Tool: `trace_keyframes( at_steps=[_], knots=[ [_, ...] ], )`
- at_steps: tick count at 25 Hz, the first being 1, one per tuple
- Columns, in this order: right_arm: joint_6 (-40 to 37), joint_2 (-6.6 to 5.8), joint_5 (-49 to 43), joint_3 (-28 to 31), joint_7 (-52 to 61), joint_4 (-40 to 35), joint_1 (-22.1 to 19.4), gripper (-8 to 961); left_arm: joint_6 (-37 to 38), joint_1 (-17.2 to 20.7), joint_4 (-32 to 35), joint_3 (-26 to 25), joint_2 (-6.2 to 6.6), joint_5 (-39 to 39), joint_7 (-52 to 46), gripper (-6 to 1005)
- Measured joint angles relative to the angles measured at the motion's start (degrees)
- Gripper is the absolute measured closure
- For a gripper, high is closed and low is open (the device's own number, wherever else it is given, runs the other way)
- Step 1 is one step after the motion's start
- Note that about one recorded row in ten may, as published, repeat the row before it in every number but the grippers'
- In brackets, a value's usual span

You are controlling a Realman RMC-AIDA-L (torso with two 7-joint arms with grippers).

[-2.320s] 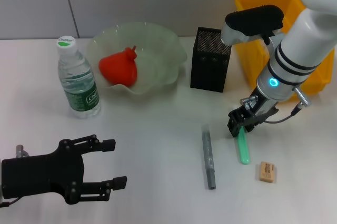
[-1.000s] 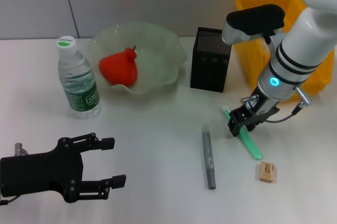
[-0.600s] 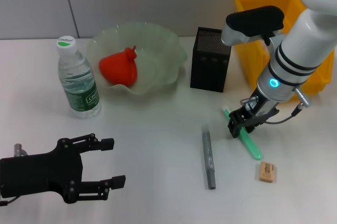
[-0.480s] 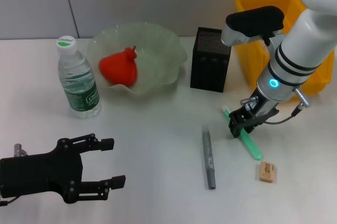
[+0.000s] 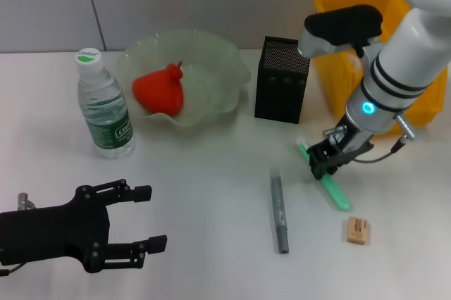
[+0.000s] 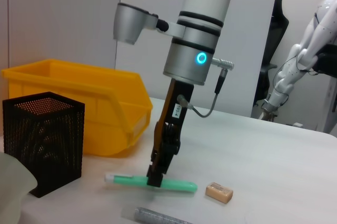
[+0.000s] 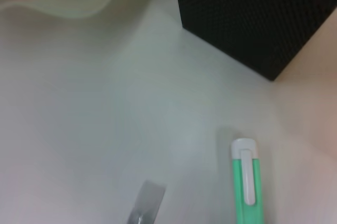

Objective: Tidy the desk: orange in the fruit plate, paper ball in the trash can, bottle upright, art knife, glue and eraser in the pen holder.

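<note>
Right gripper (image 6: 156,174) on green art knife (image 6: 151,183)

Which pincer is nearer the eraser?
Right. The right pincer sits just up-left of the eraser, on the green knife; the left pincer is far across the table.

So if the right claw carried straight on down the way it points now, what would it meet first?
The right claw points down at the green art knife lying on the table. In the left wrist view its tip already seems at the knife, so that comes first, then the tabletop.
</note>
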Motion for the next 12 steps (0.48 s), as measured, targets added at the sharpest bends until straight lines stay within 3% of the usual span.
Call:
trace_keyframes(
  at_steps=[6,9,10,11,12],
  knots=[
    [-2.5,0.06,4.74,-0.67,-2.99,-7.17,-3.55,783,0.22,0.0,0.06,-0.72,0.03,0.0,-0.24,156],
    [-3.57,0.16,8.97,-1.87,-5.09,-13.95,-7.95,780,1.93,0.04,0.5,-2.3,0.09,0.0,-0.4,156],
    [-3.63,0.1,13.45,-2.89,-7.4,-17.74,-11.35,779,2.49,0.09,0.6,-2.56,0.1,0.0,-0.41,156],
    [-3.63,0.1,13.45,-2.89,-7.4,-17.74,-11.35,778,2.49,0.09,0.6,-2.56,0.1,0.0,-0.41,156],
    [-3.45,-0.01,17.93,-3.31,-10.31,-20.83,-14.48,777,2.66,0.11,0.63,-2.63,0.1,0.0,-0.42,156]
  ],
)
